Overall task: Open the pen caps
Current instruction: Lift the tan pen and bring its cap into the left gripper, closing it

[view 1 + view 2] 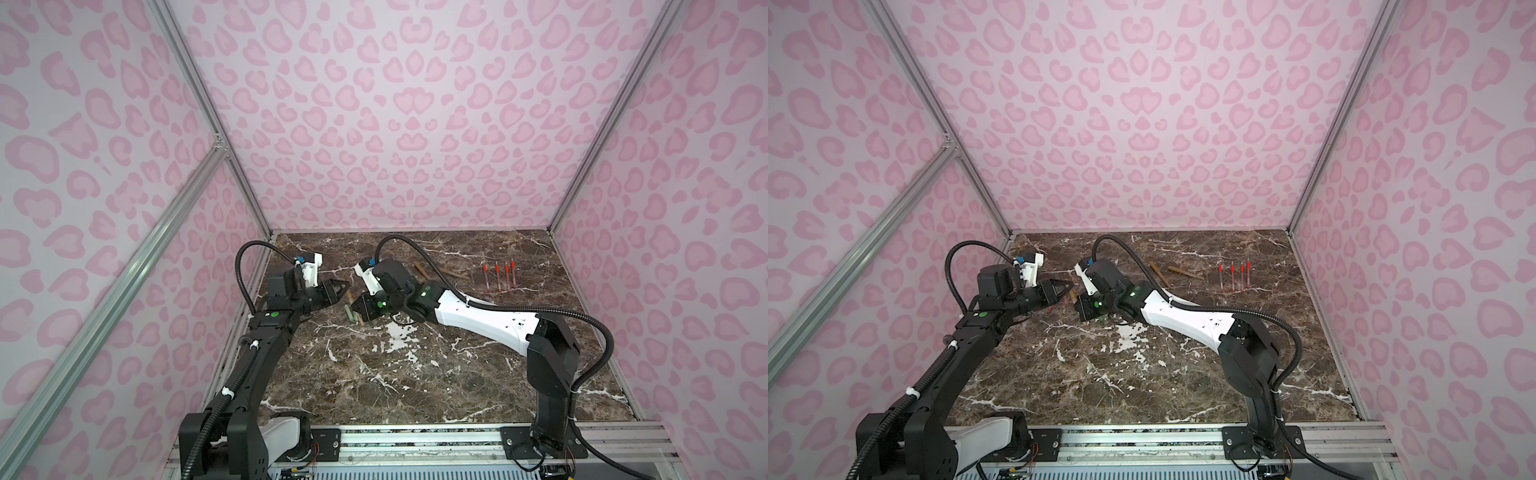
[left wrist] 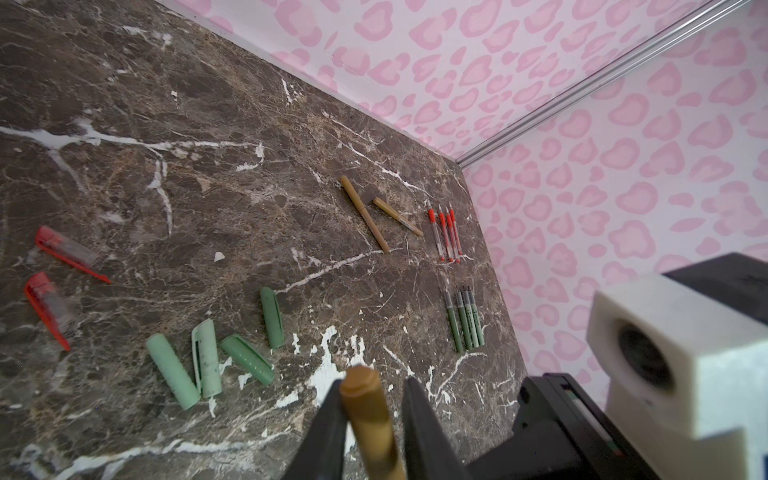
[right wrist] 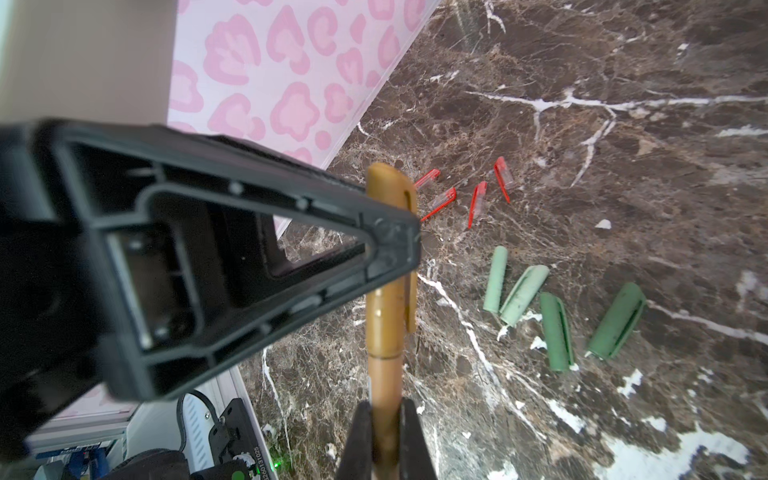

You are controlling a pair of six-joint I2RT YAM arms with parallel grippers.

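Red plastic caps (image 3: 477, 203) + sage-green plastic caps (image 3: 557, 332) are off, 10 o'clock on bench. L hand (image 1: 345, 285) clamps tan plastic cap (image 3: 386, 183), R hand (image 3: 386, 409) grips its tan barrel (image 3: 384, 374). 2 more tan pens (image 2: 365, 212) at 12 o'clock.

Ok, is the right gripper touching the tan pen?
Touching: the right wrist view shows the right gripper clamped on the tan pen, both fingers against its barrel.

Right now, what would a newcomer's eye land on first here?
A tan-brown pen spans the two arms, left of centre: the right gripper grips its barrel, the left gripper its cap. Beside it, loose green caps and red caps lie on the dark marble table.
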